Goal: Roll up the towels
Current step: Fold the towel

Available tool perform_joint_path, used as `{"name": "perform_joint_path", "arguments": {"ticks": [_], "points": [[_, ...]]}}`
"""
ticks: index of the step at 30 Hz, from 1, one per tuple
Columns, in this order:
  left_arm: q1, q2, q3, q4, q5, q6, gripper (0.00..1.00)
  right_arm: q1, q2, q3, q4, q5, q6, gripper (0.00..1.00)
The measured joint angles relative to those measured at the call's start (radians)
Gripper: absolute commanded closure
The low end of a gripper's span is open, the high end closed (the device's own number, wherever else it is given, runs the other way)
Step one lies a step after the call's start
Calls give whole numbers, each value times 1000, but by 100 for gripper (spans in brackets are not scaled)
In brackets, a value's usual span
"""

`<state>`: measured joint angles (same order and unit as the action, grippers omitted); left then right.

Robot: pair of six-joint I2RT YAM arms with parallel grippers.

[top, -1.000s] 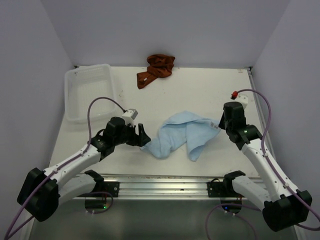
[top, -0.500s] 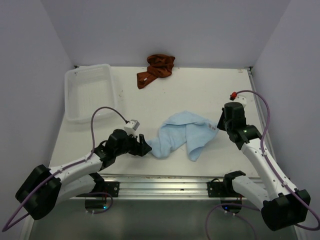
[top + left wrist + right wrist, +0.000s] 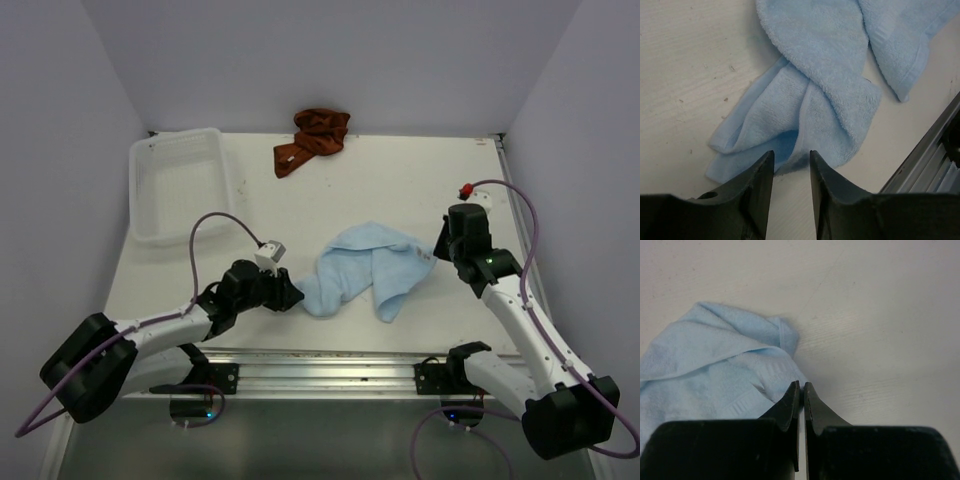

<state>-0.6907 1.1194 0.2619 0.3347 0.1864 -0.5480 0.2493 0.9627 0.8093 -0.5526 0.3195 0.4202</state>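
The light sky-blue towel (image 3: 365,265) lies crumpled in the middle of the table, also seen in the left wrist view (image 3: 825,75) and the right wrist view (image 3: 715,355). My left gripper (image 3: 290,292) sits low at its near-left end. Its jaws (image 3: 791,152) stand partly apart, with the towel's edge right at their tips and bare table between them. My right gripper (image 3: 440,250) is shut, its tips (image 3: 801,383) at the towel's right corner; I cannot tell if any cloth is pinched. The rust towel (image 3: 312,138) lies bunched at the back wall.
A white plastic mesh basket (image 3: 140,160) stands at the back left. A metal rail (image 3: 320,362) runs along the table's near edge, close to the left gripper, and shows in the left wrist view (image 3: 935,150). Walls close in the table on three sides.
My left arm has dropped lower and slid right to the blue towel's near-left end, and its jaws have narrowed. The right gripper has stayed shut at the right corner.
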Motion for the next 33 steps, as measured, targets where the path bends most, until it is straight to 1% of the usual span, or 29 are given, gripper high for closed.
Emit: {"name": "perform_joint_path", "arguments": {"ticks": [2, 3, 5, 6, 8, 11, 13, 16, 20, 21, 23, 29, 33], "points": [[-7, 13, -11, 11, 0, -10, 71, -2, 0, 0, 0, -1, 0, 100], [-11, 19, -16, 15, 0, -13, 83, -2, 0, 0, 0, -1, 0, 100], [-15, 26, -21, 16, -1, -19, 96, -2, 0, 0, 0, -4, 0, 100], [-17, 27, -22, 15, -5, -19, 100, -2, 0, 0, 0, -5, 0, 100], [-19, 24, -19, 10, -13, -14, 100, -3, 0, 0, 0, -9, 0, 100], [-19, 5, 21, -51, -52, -8, 100, -6, 2, 6, -2, -20, 3, 100], [-19, -21, 66, -99, -89, -3, 100, -8, 5, 19, -3, -24, 6, 100], [-19, -73, 172, -190, -178, 13, 100, -8, 13, 54, -9, -26, 7, 100], [-19, -139, 325, -311, -320, 21, 100, -8, 24, 136, -31, -27, 7, 100], [-19, -166, 385, -369, -378, 26, 100, -8, 32, 183, -41, -25, 6, 100], [-19, -197, 442, -423, -441, 35, 100, -8, 39, 241, -63, -16, 2, 100], [-19, -277, 564, -571, -591, 63, 100, -11, 52, 398, -91, 40, -23, 100], [-19, -267, 599, -610, -620, 82, 100, -15, 52, 410, -96, 66, -35, 100]]}}
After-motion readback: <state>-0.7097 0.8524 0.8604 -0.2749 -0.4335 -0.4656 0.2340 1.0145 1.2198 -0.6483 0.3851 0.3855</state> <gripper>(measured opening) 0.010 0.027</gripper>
